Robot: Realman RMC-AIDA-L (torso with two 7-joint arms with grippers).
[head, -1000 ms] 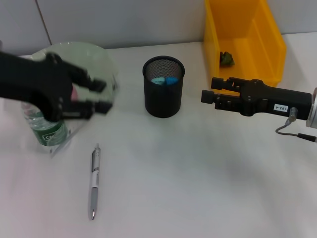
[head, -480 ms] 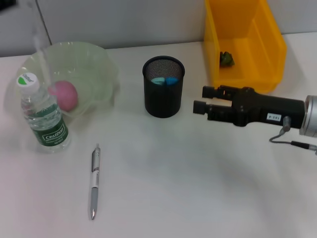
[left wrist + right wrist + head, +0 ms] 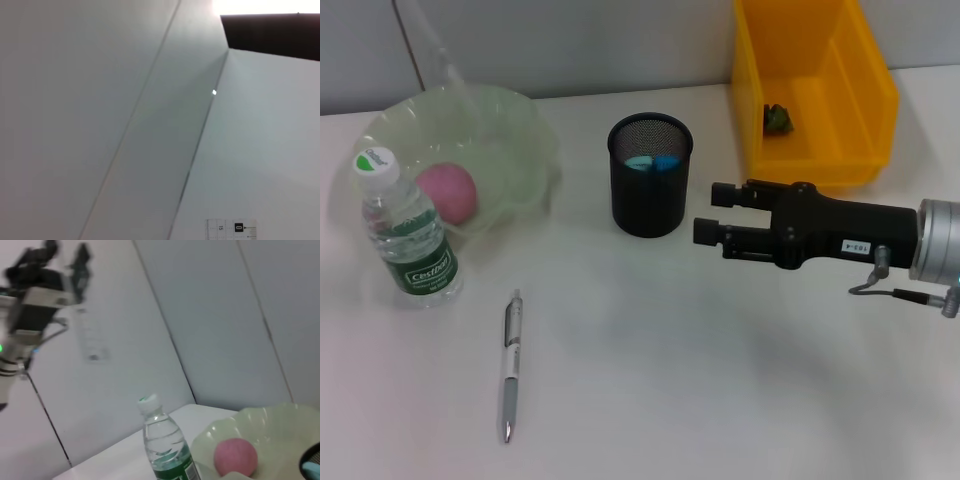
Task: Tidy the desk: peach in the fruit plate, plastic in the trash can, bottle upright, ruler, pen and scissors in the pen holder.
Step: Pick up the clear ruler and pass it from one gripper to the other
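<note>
One thing is left loose on the desk [image 3: 720,400] in the head view: the pen [image 3: 510,365]. It lies flat near the front, well apart from the black mesh pen holder [image 3: 650,190], with its point toward the front edge. The peach [image 3: 447,192] sits in the pale green fruit plate [image 3: 525,125]. The bottle [image 3: 405,235] stands upright just beside the plate, cap on top. The yellow trash can [image 3: 860,90] at the back right has a small dark green scrap [image 3: 778,118] inside. Something blue [image 3: 653,162] shows in the pen holder. The right gripper [image 3: 710,212] hangs low, just beside the holder, and points toward the robot's left. Its two fingers stand a little way apart with nothing between them. The left wrist view shows pale wall panels [image 3: 100,100] and the end of a clear ruler, so the left arm is up and away from the desk. The right wrist view shows the bottle [image 3: 165,447], the peach [image 3: 236,456] in the plate [image 3: 280,425], and the left gripper [image 3: 65,255] high up against the wall; I cannot tell how its fingers stand. I think the pen is light, stiff, smooth and thin, so it may roll or slip. A good place to pinch it is across its middle, from above.
</note>
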